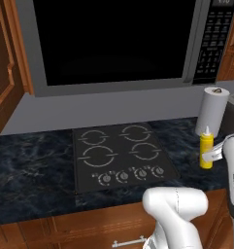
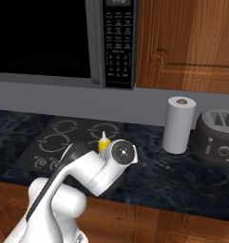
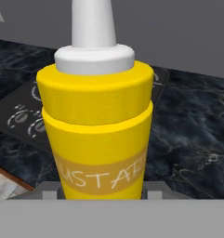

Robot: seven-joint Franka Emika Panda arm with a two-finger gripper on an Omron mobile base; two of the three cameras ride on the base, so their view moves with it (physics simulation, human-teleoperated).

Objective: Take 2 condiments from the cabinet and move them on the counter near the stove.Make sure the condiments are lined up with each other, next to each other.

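The claw (image 1: 211,156) is closed on the yellow mustard bottle (image 1: 206,150), pinching its lower body from both sides. In the hand view the bottle (image 3: 97,121) stands upright directly between the two finger tips, which show as grey stubs on either side of its base; the brown label band with white lettering sits just above them, and the white pointed nozzle (image 3: 93,23) rises out of the top of the view.

The bottle is over the dark marbled worktop (image 1: 31,170), to the right of the black cooktop (image 1: 121,155) and near it. Whether its base touches the worktop cannot be told. In the left base view it stands in front of the white paper towel roll (image 1: 211,111), which is upright against the grey back wall. In the right base view only the nozzle and shoulder of the bottle (image 2: 103,141) show above the arm's wrist, just beside the right edge of the cooktop (image 2: 63,137), with the paper towel roll (image 2: 178,124) well apart to the right and a dark toaster (image 2: 215,136) beyond it.

A microwave (image 1: 118,44) with a black door hangs above the cooktop. Reddish-brown wall cabinets (image 2: 187,42) flank it, and brown wooden drawers (image 1: 89,226) run under the worktop.
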